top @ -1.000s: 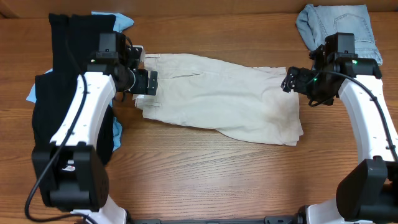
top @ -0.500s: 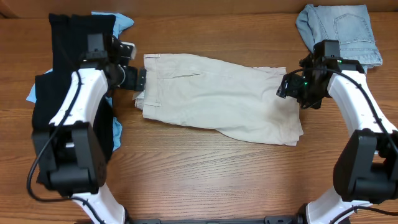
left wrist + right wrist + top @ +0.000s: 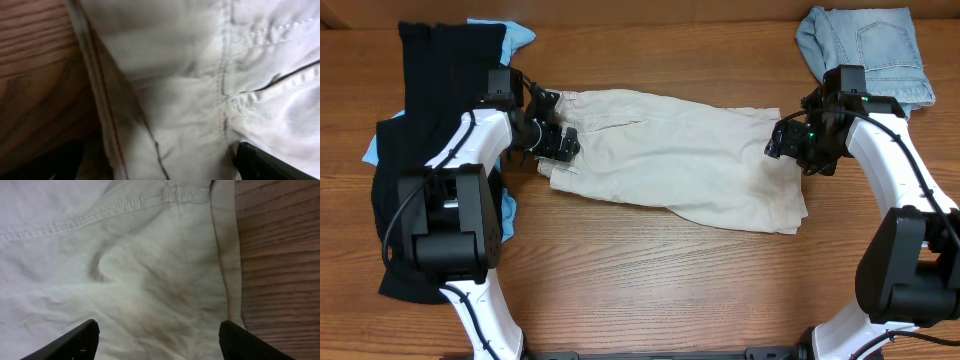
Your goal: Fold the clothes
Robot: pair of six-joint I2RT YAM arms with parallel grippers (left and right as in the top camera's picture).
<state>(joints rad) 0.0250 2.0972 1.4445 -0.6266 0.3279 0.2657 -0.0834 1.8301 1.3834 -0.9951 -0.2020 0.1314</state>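
**Item under inspection.** The clothes (image 3: 680,165), 1 pair of pale khaki shorts, lie spread lengthwise across the middle of the desk (image 3: 640,285). The waistband (image 3: 565,100) points to the robot's left and the leg hem (image 3: 798,205) to its right. The cloth is flat but wrinkled, and no crosswise fold is evident.

**Left tool** (image 3: 562,143). It sits low at the waistband edge, about midway along it. In the left wrist view, 1 dark finger (image 3: 270,162) shows at the lower right. A blurred dark shape at the lower left is judged to be the other. The cloth lies loose between them, so the tool is judged to be spread and gripping nothing.

**Right tool** (image 3: 780,140). It hangs over the upper part of the leg hem. Its 2 fingers (image 3: 75,340) stand wide apart over fabric just inside the hem seam, and it holds nothing.

**Reason for placement (judgement).** Each tool is at 1 short end of the garment. This suits pinching both ends and carrying 1 over the other. The grasp has not been made and the task is judged to be at an early stage.

**Surroundings.** A black garment (image 3: 430,90) lies just beside the waistband, under the left arm. Light-blue denim shorts (image 3: 875,45) lie at the far right corner, apart from the khaki pair.

**Risk (judgement).** A shallow pinch may lift only the top layer.
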